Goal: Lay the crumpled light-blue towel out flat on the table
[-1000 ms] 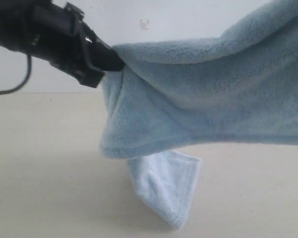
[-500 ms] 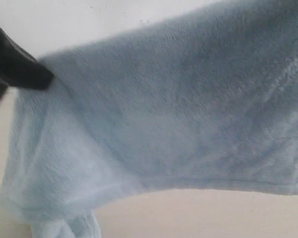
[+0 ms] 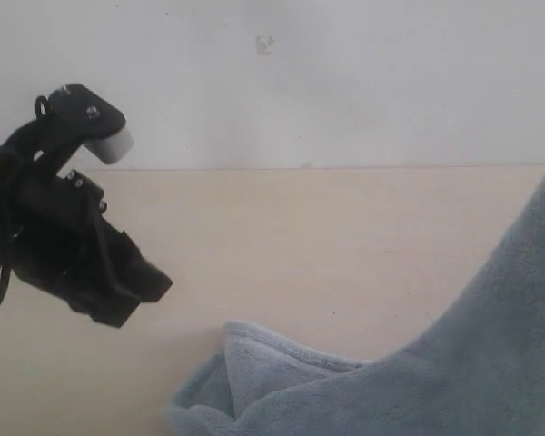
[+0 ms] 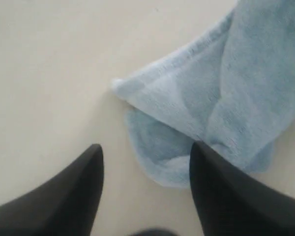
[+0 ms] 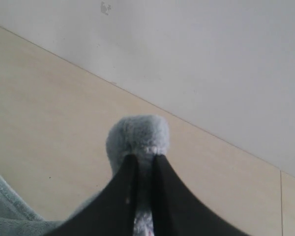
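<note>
Left gripper (image 4: 146, 147) spread wide, empty, above the table (image 3: 300, 236). Towel (image 3: 454, 381) corner lies just ahead of its fingers. Right gripper (image 5: 144, 158) pinches a raised towel fold.

The black left gripper (image 3: 154, 283) hangs from its dark arm (image 3: 18, 245), angled downward, its two tapered fingers (image 4: 73, 196) spread wide and holding nothing. The black right gripper (image 5: 143, 160) has its slim fingers (image 5: 120, 196) pressed nearly together, pinching a fold of pale-blue fluffy towel (image 5: 137, 135).
</note>
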Tool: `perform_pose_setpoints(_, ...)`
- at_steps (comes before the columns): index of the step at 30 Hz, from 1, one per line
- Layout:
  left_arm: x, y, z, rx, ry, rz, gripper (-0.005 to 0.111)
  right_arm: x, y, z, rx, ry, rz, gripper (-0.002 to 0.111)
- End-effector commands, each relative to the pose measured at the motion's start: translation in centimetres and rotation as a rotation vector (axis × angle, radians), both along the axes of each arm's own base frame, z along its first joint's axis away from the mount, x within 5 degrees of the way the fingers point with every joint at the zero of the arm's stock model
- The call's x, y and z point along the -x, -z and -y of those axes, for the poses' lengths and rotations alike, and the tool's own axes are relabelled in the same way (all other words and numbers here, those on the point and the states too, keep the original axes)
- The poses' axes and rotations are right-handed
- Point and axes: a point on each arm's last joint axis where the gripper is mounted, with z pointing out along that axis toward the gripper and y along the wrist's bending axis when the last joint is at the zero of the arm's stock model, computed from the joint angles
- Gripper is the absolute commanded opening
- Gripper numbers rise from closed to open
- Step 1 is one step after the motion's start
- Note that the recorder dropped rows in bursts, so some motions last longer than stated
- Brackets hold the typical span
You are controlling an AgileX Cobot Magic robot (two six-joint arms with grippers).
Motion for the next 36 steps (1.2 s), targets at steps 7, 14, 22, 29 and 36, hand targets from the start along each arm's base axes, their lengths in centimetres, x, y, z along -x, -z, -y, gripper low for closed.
perform_pose_setpoints(7, -4.0, 3.9, 1.5, -0.058, -0.028, 0.106, 0.052, 0.0, -0.1, 0.1, 0.006, 0.005, 0.013, 0.008)
perform_pose_setpoints(14, -6.1, 8.4, 3.0, 0.024, -0.147, -0.007, 0.052, 0.0, -0.1, 0.1, 0.008, 0.005, 0.011, 0.008)
perform_pose_setpoints(22, -7.4, 12.0, 3.7, 0.028, -0.212, -0.08, 0.052, 0.0, -0.1, 0.1, 0.011, 0.003, 0.014, 0.008)
perform_pose_setpoints(29, -7.5, 13.1, 5.0, 0.064, -0.223, -0.128, 0.051, 0.0, -0.1, 0.1, 0.011, 0.003, 0.014, 0.008)
perform_pose_setpoints(36, -7.3, 14.0, 5.8, 0.103, -0.209, -0.159, 0.049, 0.0, -0.1, 0.1, 0.01, 0.0, 0.014, 0.008)
